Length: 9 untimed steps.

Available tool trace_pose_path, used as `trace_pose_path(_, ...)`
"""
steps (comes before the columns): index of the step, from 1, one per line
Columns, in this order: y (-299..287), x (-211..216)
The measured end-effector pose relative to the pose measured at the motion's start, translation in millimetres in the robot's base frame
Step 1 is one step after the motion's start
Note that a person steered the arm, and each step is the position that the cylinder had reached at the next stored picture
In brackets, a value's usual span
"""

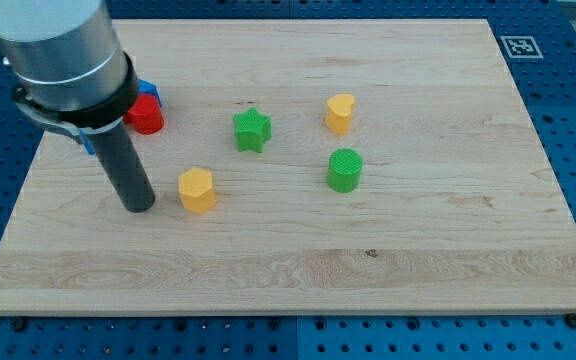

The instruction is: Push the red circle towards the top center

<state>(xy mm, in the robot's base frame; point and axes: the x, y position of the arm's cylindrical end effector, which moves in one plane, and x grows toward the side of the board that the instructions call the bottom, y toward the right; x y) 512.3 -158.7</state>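
Observation:
The red circle [147, 116] sits near the board's left edge, partly hidden behind my arm. A blue block [148, 91] touches it just above; its shape is mostly hidden. My tip [138, 206] rests on the board below the red circle, to the left of the yellow hexagon [197, 189]. A green star [252, 129] lies to the right of the red circle.
A yellow heart [340, 112] and a green circle [345, 169] lie right of centre. The wooden board [368, 260] sits on a blue perforated table. A marker tag [519, 46] is off the board's top right corner.

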Motion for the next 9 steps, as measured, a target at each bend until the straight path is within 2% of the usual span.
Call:
trace_pose_path(3,90.1,-0.6)
trace_pose_path(4,69.1,2.0)
trace_pose_path(6,-42.9,-38.2)
trace_pose_path(9,-37.4,-123.7)
